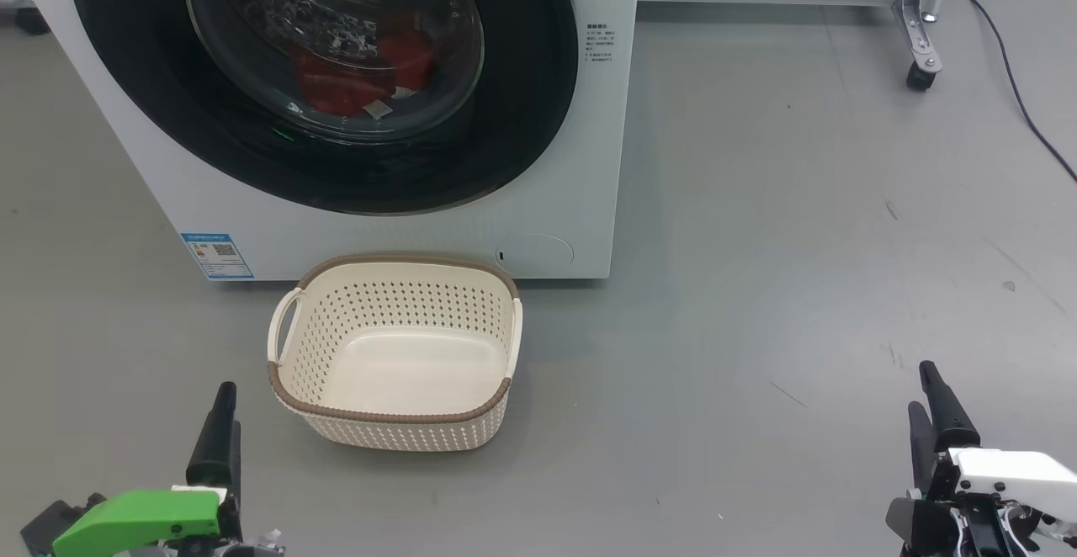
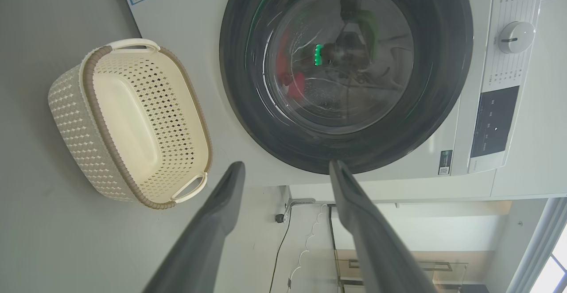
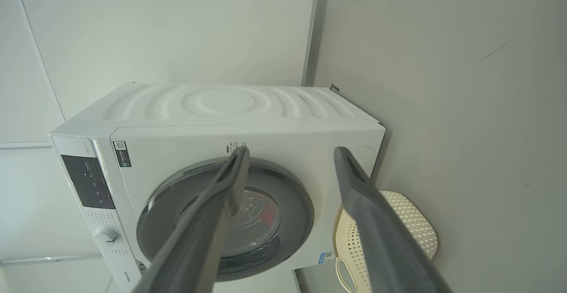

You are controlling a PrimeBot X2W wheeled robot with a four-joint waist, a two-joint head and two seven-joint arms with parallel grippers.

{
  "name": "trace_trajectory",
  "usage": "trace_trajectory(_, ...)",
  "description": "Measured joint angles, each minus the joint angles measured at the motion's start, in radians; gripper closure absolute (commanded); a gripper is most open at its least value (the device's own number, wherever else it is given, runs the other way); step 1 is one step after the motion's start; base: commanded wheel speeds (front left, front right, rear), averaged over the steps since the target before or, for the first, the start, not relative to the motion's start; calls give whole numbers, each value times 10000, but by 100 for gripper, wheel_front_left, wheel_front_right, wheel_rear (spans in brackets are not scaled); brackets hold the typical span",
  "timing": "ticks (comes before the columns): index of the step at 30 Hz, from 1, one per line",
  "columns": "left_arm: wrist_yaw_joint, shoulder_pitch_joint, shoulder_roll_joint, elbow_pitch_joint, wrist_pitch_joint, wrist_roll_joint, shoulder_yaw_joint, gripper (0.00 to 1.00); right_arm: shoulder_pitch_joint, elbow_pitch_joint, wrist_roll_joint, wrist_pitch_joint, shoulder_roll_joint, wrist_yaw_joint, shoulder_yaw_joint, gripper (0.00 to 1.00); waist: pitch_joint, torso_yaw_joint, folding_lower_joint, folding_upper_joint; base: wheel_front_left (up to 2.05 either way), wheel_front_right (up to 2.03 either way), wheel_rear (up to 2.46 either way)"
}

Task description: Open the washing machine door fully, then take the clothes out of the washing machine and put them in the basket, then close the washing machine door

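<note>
Left tool (image 2: 287, 165) and right tool (image 3: 291, 151) released, washing machine door (image 1: 522, 119) closed, clothes (image 1: 336, 82) inside

So the washing machine (image 1: 555, 204) sits ahead of me, a bit to my left, with the door (image 1: 522, 119) on its front and the clothes (image 1: 345, 86) inside, behind the door's window. The basket (image 1: 395, 416) is on the floor (image 1: 757, 288) just in front of the machine, under the door. My left pincer (image 1: 229, 405) is nearer me, just left of the basket. My right pincer (image 1: 925, 393) is well off to its right.
</note>
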Motion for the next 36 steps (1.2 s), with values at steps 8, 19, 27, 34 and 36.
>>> trace_trajectory(8, 0, 0, 4, -274, -270, 98, 42, 0, 13, -355, -274, -267, -12, 0, 33, 0, 17, 13, 0, 0, 0, 0, 0)
trace_trajectory(19, -2, -2, 8, -742, -642, 658, 65, 0, 14, -920, -621, -627, -50, 0, 81, 0, 24, 26, 0, 0, 0, 0, 0)
trace_trajectory(27, -2, -12, 15, -1168, -901, 1331, 52, 0, 4, -1530, -1174, -949, -63, 2, 19, 0, 12, 34, 0, 0, 0, 0, 0)
trace_trajectory(34, -2, -24, 25, -1611, -1162, 2069, -127, 0, -21, -1990, -1967, -1172, -109, 2, 69, 0, -1, 55, 0, 0, 0, 0, 0)
trace_trajectory(36, -2, -25, 25, -1745, -1229, 2297, -203, 0, -24, -2105, -2238, -1237, -182, 2, 132, 0, -3, 65, 0, 0, 0, 0, 0)
